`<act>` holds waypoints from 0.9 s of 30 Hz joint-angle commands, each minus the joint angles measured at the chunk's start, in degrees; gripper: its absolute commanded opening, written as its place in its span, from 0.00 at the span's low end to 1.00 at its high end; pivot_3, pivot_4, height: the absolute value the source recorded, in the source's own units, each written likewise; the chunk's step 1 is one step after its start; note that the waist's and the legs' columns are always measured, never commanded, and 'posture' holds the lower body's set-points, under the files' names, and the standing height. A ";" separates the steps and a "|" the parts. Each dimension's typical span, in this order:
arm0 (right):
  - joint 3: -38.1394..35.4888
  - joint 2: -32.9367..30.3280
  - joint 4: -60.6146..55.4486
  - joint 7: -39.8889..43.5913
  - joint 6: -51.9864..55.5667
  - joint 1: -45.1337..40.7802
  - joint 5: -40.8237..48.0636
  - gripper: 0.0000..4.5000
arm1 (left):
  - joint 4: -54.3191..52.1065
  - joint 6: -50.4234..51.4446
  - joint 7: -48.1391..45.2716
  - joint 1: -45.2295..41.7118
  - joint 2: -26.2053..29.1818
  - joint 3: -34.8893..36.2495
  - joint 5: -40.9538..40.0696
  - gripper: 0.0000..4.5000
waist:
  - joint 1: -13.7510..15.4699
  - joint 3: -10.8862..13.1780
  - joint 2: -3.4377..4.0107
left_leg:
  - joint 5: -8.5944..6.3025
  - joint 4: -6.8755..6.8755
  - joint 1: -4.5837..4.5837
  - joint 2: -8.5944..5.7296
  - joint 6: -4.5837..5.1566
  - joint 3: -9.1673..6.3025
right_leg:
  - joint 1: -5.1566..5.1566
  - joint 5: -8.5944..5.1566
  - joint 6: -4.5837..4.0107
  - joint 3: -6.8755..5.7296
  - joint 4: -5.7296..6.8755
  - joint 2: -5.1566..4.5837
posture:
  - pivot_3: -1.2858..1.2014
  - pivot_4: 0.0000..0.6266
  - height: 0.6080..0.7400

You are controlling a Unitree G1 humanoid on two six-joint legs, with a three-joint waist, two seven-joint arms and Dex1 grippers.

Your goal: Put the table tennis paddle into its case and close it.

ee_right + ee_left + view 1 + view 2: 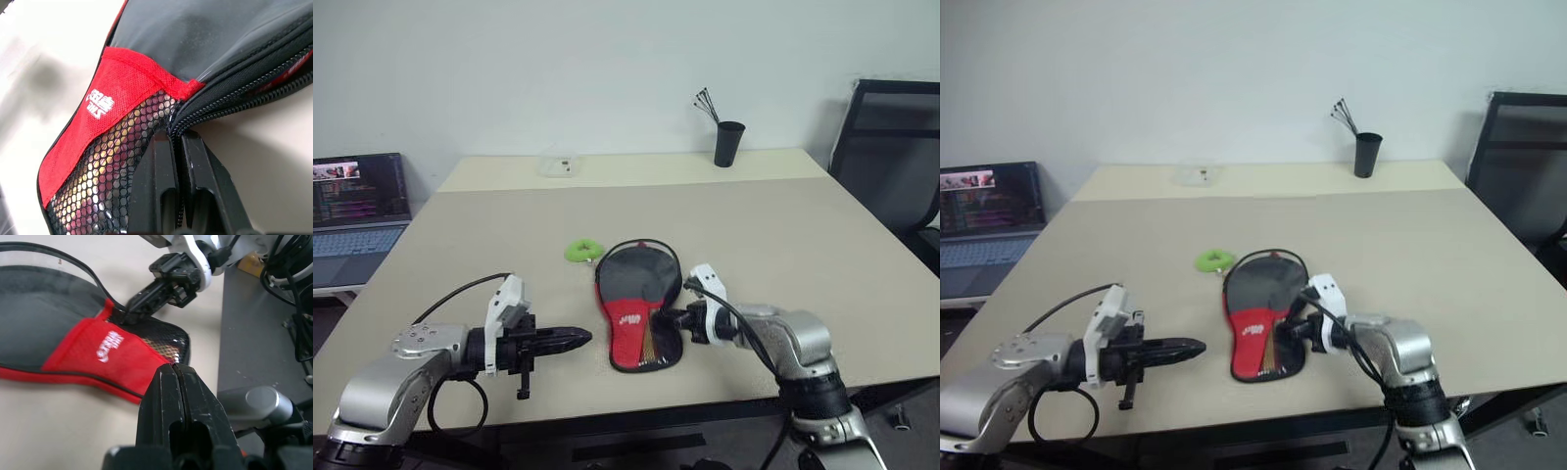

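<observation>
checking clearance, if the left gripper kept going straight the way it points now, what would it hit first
Most likely the case: the shut left gripper points across the table at its red lower panel, with bare tabletop between. Its height over the table is unclear.

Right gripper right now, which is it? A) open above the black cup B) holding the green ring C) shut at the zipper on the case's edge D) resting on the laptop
C: the right gripper has its fingers pressed together at the zipper line of the case, beside the mesh pocket.
</observation>
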 commanded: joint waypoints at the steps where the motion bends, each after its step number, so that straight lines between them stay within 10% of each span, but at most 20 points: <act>1: -0.47 0.88 -7.47 -1.52 4.92 2.51 3.49 0.01 | -1.63 -0.53 -1.39 0.29 1.58 1.82 -1.37 0.00 | 0.00 0.00 0.00 | 0.00 0.00 0.00 0.00 0.00 -0.01 | 0.00 -0.01 -0.01 0.00 -0.01 0.00 | 0.52 0.24 1.00; 27: -4.54 4.94 -15.91 -8.66 13.80 9.48 8.97 0.01 | 0.57 -3.00 -2.72 0.29 1.76 1.18 0.18 0.00 | -0.02 -0.01 -0.01 | -0.03 -0.44 -0.01 0.01 -0.04 -0.03 | -0.07 -0.10 -0.14 -0.05 -0.28 0.06 | 0.52 0.24 1.00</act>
